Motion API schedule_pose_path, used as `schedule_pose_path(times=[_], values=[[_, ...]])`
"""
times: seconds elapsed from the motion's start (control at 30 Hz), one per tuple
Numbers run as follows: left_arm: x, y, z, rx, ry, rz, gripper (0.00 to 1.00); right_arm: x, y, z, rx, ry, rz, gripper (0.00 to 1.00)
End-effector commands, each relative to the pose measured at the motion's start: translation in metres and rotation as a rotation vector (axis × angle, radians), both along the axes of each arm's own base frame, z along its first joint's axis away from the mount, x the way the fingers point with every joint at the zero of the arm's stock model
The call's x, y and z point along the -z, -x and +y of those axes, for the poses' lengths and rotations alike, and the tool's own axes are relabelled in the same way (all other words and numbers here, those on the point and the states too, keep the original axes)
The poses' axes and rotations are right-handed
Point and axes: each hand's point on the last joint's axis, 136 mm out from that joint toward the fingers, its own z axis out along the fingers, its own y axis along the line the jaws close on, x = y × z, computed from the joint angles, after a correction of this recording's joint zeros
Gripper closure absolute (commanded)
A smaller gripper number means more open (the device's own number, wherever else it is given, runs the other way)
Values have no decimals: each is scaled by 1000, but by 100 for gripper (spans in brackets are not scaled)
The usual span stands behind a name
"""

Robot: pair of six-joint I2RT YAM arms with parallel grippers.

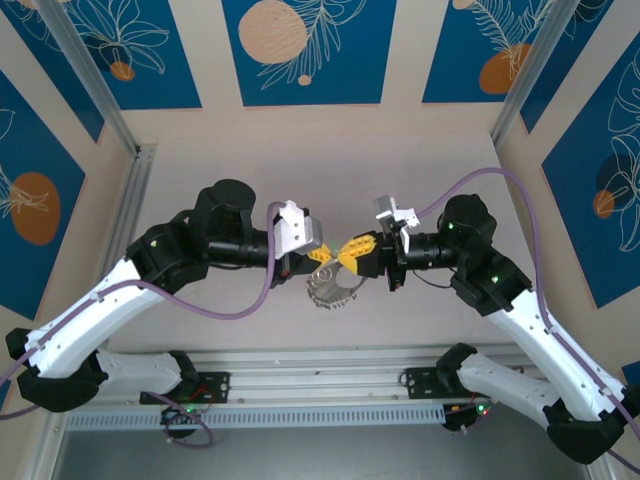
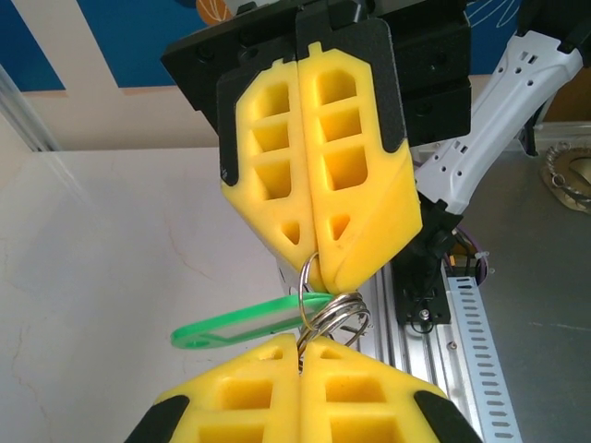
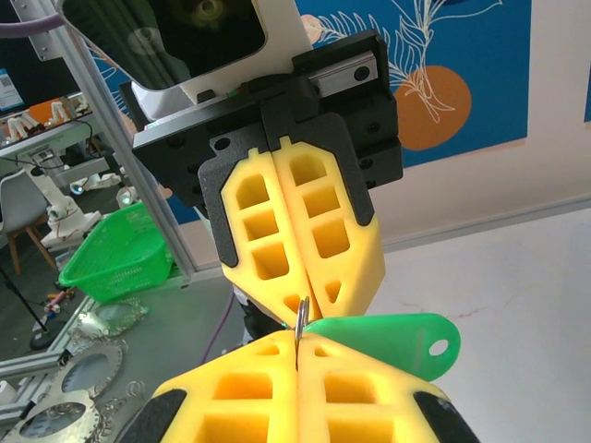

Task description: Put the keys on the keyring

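Left jaws: closed, tips pinching a small silvery wire ring (image 2: 340, 319) at low centre of the left wrist view. Right jaws: closed on the same wire ring from the upper side of that view, tip to tip with my left.

The key (image 2: 238, 325), a green oblong tag, joins the wire ring and sticks out leftward between my two pairs of yellow fingers (image 2: 365, 198), clear of the tabletop (image 2: 111, 277).

In the top view the keyring (image 1: 330, 288) sits at centre, just below where my jaws meet. It hangs in the air.
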Motion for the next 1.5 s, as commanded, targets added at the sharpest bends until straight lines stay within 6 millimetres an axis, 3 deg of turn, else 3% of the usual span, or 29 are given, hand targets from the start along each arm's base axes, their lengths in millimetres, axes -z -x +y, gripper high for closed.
schedule_pose_path(times=[0.0, 0.63, 1.47], values=[[-15, -6, 1, -36, 43, -34, 100, 2, 10, 0, -35, -3, -35, 100], [-23, -8, 6, -62, 68, -36, 100, 7, 24, 0, -29, 14, -157, 100], [-27, -1, 7, -21, 79, -30, 100, 6, 19, 3, -13, 19, -156, 100]])
